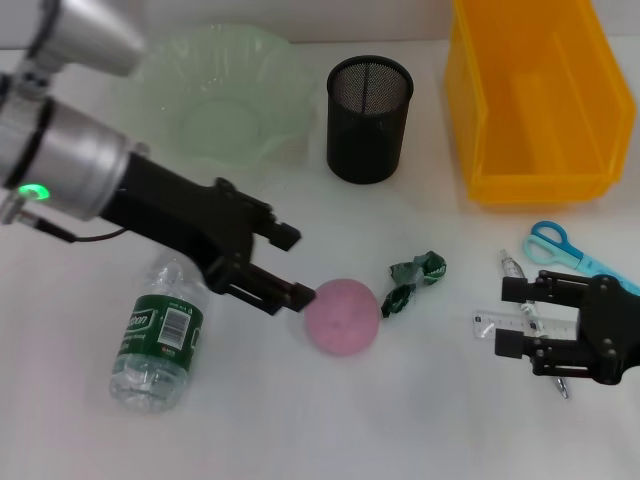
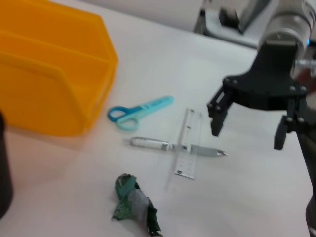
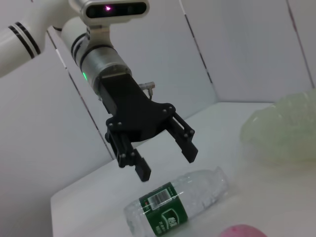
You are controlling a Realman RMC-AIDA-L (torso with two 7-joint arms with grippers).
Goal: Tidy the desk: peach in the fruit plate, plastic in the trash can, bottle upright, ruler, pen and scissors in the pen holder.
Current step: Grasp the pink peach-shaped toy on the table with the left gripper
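A white table [image 1: 420,400] carries a pale green fruit plate [image 1: 222,98] upper left, a black mesh pen holder [image 1: 369,118] top centre, an orange bin [image 1: 537,95] upper right, a lying bottle [image 1: 160,338] lower left, a pink peach [image 1: 342,316] centre, crumpled green plastic [image 1: 413,280] beside it, and blue scissors [image 1: 562,248], ruler [image 1: 500,324] and pen [image 1: 512,268] at right

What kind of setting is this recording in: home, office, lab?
Most likely a lab or test bench staged as a desk: a plain white table with bare white partition walls behind it, and props laid out for tidying, such as a mesh pen holder, an orange bin and a lying bottle.
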